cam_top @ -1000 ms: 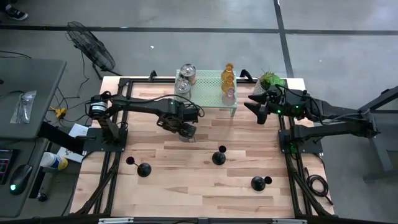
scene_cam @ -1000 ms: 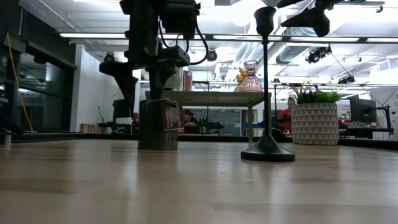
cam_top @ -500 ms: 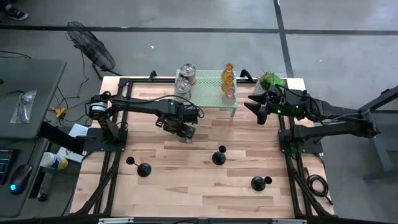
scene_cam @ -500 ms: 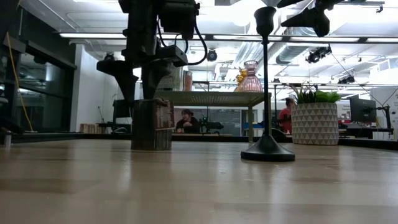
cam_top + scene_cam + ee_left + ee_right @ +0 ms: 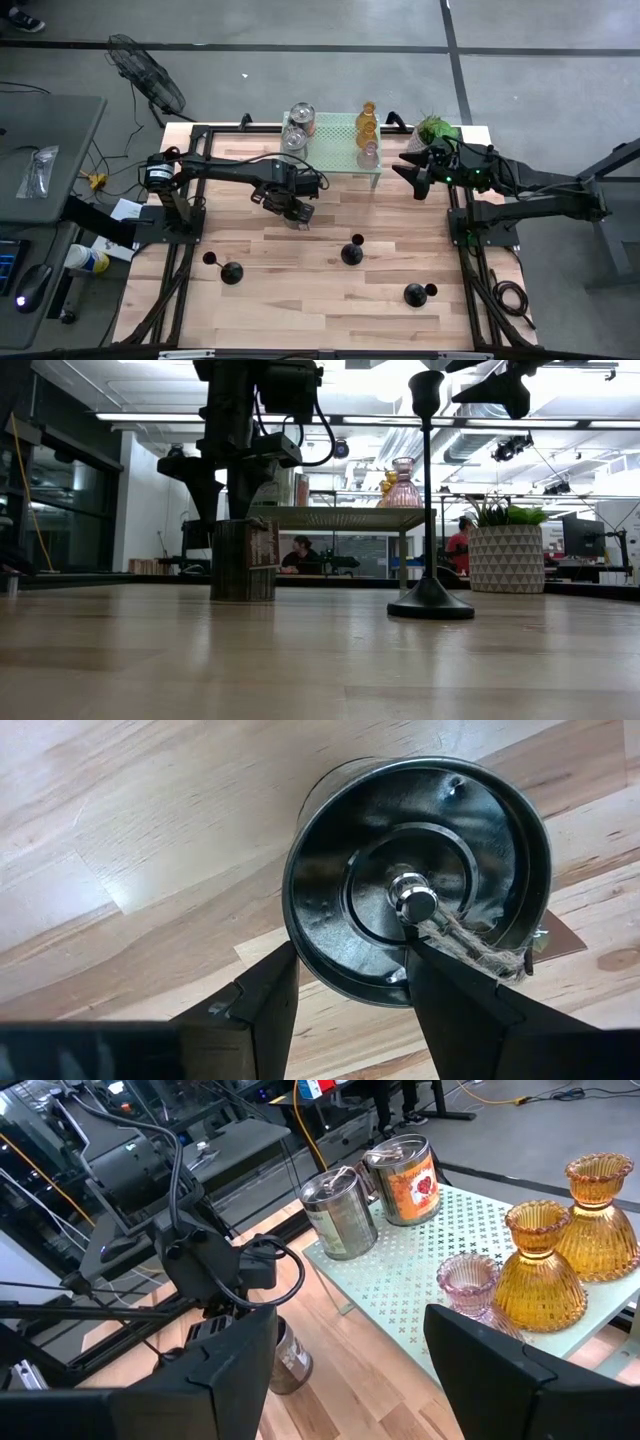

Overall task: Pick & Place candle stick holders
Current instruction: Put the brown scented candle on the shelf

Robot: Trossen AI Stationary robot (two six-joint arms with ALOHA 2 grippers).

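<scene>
A shiny silver metal cup holder (image 5: 420,890) stands upright on the wooden table (image 5: 300,300), left of centre (image 5: 243,560). My left gripper (image 5: 350,955) is over it, pointing down and open, with one finger inside the cup and one outside its wall. My right gripper (image 5: 345,1370) is open and empty in the air at the table's far right (image 5: 418,178). Three black slim-stemmed sticks stand on their round bases (image 5: 352,253) (image 5: 231,272) (image 5: 415,294). My left gripper comes at the silver cup from above. One finger (image 5: 440,985) is inside, beside the centre pin (image 5: 412,905); the other (image 5: 265,995) is at the outside of the wall (image 5: 300,960). The gap is wider than the wall. I cannot tell if they press it.
A pale green perforated rack (image 5: 338,150) at the far edge carries two silver cups (image 5: 301,118) (image 5: 293,139), amber glass holders (image 5: 367,120) and a pink one (image 5: 368,152). A green plant in a white pot (image 5: 435,128) stands at the far right. People show in the room behind.
My left gripper has gone a little toward the table's left edge. The silver cup has slid along the table with it and has stayed upright. Both have been still for the last half second.
</scene>
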